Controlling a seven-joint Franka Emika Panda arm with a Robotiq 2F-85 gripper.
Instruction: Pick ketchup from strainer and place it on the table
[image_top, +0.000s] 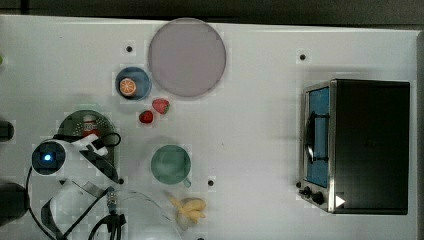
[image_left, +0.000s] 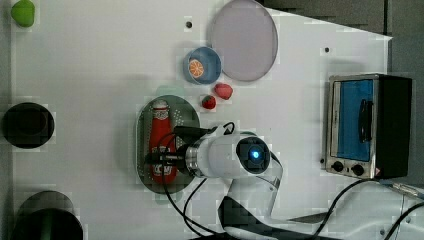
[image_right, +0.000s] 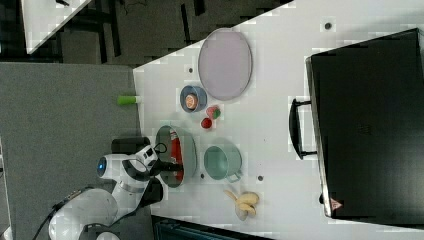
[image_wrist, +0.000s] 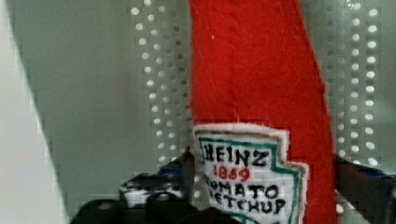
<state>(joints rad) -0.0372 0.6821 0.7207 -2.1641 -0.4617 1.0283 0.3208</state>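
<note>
In the left view, the white arm reaches in from the left view's lower right, its wrist turned level over the table, and the gripper sits low inside the strainer. Its dark fingers stand on either side of the ketchup at the label, close against its flanks; whether they press it I cannot tell. The ketchup lies flat along the strainer's perforated floor, white cap toward the far end. Going rightward in the top view: a blue bowl holding an orange slice, two strawberries near the strainer, a round grey plate, a green cup, a banana, and, well apart, a toaster oven.
</note>
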